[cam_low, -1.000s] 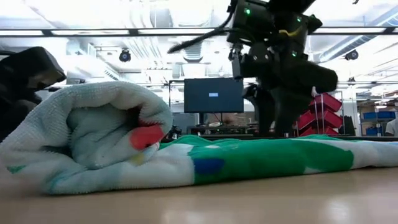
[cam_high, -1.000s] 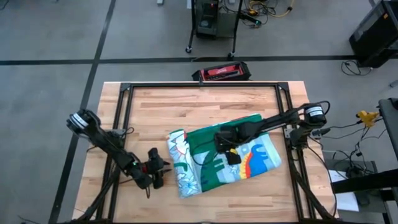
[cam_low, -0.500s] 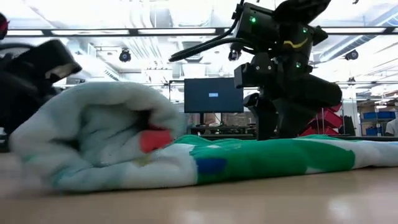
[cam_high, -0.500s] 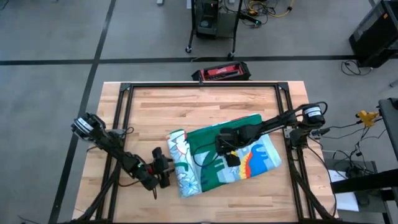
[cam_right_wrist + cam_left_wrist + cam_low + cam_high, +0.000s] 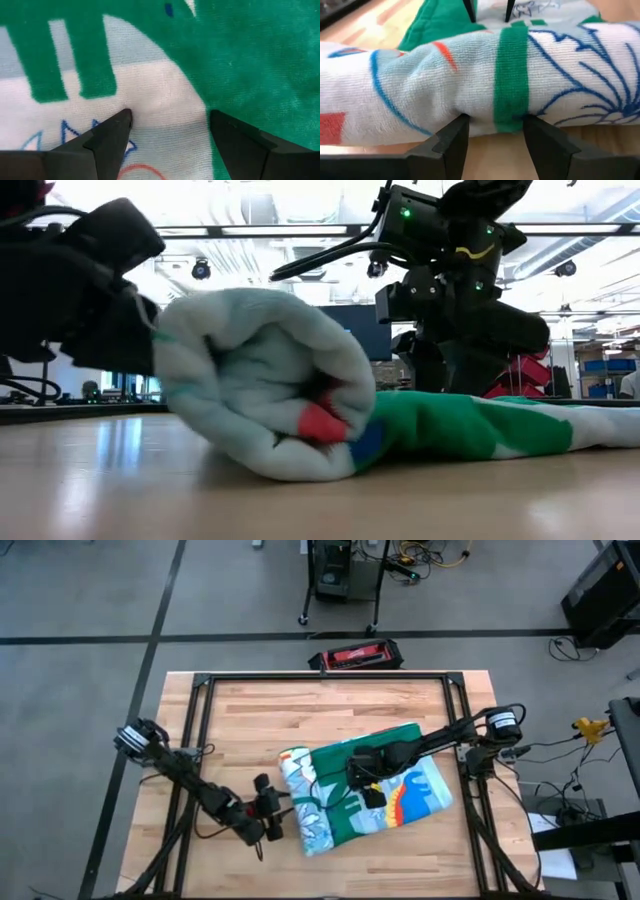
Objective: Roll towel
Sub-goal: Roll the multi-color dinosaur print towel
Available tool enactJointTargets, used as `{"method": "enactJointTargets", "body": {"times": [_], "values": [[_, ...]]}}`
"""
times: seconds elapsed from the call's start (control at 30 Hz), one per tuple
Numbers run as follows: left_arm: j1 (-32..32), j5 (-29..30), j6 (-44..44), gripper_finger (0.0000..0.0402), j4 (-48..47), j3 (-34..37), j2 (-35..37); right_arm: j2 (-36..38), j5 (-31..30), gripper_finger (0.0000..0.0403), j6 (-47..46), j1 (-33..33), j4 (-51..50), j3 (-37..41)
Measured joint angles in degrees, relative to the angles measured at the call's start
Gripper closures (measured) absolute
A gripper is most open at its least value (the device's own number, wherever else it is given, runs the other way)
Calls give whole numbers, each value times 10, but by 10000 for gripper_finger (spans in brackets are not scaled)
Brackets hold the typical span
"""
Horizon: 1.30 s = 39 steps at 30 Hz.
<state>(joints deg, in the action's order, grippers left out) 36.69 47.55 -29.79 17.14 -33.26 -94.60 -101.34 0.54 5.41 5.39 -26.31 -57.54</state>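
Two pincers are working this cloth, and I am starting with my left gripper (image 5: 272,823), which is raised a little above the table (image 5: 240,720) with its fingers (image 5: 451,142) spread apart and their tips pressing into the side of the rolled part of the towel (image 5: 365,786), holding nothing. Directly ahead of those tips the roll is lying crosswise to my reach, so its long axis is running across the line of push, and the flat, unrolled stretch is lying beyond it toward my right arm. In the low view the roll (image 5: 265,385) is showing as a fat coil with the free edge tucked underneath.

My right gripper (image 5: 362,778) is hovering just above, or resting on, the flat green and pale part of the towel, fingers (image 5: 111,134) wide apart with nothing between them. I am judging that the left pincer is the nearer one to the roll and that the next push is going straight away from it.

Standing in the way is my own right gripper, planted on the cloth just beyond the roll. A red box (image 5: 357,657) is lying past the far edge of the table, well clear.
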Motion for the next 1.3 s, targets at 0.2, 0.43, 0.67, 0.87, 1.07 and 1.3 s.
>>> {"method": "enactJointTargets", "body": {"times": [0.2,0.43,0.67,0.87,1.07,1.3], "values": [[-13,0,39,243,0,-17,8,0,0,129,4,0,1,0],[-37,-4,76,249,5,-28,8,0,-1,135,7,0,6,0],[-59,-18,138,260,67,-28,8,0,-1,128,8,0,16,1],[-92,-55,148,270,79,-27,-3,-1,-1,111,7,0,32,1],[-122,-88,183,280,136,-27,-36,1,-3,102,8,2,33,-4],[-140,-97,254,279,214,-32,-51,3,-1,102,8,7,41,-9]]}}
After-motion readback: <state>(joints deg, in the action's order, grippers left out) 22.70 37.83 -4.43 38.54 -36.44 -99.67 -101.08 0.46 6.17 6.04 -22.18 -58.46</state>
